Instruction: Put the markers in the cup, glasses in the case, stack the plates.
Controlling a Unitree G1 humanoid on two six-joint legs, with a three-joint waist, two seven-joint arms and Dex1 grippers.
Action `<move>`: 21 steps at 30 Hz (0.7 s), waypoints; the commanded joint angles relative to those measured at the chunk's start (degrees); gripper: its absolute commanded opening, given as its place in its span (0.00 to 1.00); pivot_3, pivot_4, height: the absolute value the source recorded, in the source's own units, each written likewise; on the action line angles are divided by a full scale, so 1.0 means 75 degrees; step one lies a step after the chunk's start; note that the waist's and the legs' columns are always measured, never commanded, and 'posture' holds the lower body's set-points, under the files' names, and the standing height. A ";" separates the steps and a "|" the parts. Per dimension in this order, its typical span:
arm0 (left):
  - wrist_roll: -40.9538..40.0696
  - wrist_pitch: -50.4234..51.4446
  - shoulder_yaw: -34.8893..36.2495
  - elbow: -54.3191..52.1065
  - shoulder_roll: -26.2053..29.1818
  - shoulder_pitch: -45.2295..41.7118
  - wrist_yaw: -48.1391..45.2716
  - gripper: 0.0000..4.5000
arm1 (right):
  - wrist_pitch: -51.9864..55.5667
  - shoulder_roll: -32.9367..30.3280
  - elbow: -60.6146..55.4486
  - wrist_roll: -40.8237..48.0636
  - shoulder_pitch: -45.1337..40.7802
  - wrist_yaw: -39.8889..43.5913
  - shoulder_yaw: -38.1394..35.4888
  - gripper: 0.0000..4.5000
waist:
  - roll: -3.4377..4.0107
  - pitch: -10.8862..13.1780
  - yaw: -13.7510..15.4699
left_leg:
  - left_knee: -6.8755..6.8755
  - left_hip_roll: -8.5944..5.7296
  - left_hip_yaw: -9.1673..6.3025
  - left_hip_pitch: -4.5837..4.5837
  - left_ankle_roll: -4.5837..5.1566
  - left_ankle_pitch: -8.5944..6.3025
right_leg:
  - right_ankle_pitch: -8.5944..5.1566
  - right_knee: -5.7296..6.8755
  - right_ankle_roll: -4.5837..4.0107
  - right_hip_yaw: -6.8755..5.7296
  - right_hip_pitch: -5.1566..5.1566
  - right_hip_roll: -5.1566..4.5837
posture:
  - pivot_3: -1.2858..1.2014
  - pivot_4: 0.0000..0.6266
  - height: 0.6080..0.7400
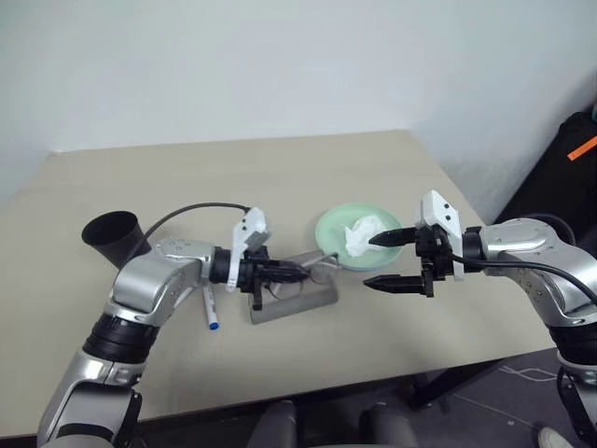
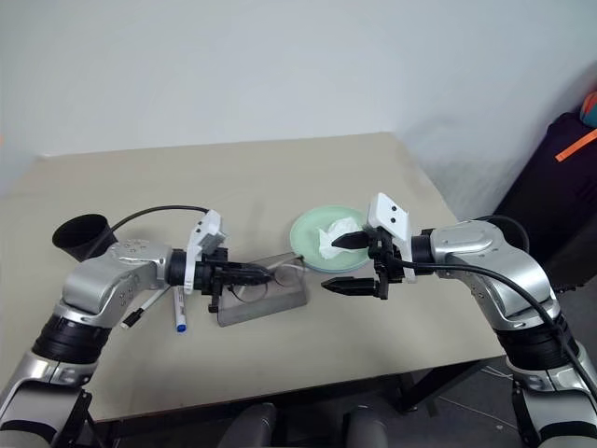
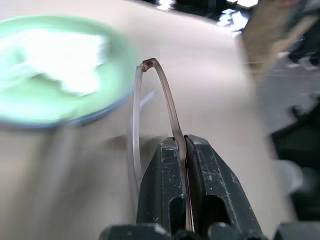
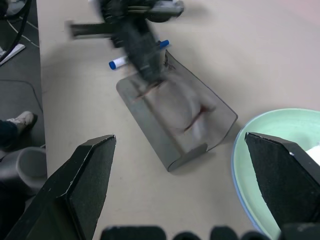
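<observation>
Left gripper (image 3: 184, 145) has its fingers clamped tight on a temple arm of the glasses (image 3: 167, 97), holding them just above the open grey case (image 4: 175, 122) on the worktop (image 1: 280, 168), while the right gripper (image 1: 392, 261) hangs wide open beside the mint green plate (image 1: 328, 229).

Looks like a lab or test room: bare beige table (image 1: 280, 177) mid-frame, plain white wall (image 1: 280, 65) above, black equipment case (image 1: 569, 159) at right.
</observation>
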 commanded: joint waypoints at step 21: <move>0.1020 -0.0938 -0.0749 0.0705 0.0043 0.0264 -0.1909 0.00 | -0.0167 0.0045 -0.0048 -0.0054 -0.0351 -0.0081 -0.0119 1.00 | -0.0001 0.0000 0.0100 | 0.0010 0.0001 0.0000 -0.0007 0.0000 -0.0001 | 0.0000 0.0004 -0.0002 0.0000 -0.0005 -0.0001 | 0.52 0.00 0.72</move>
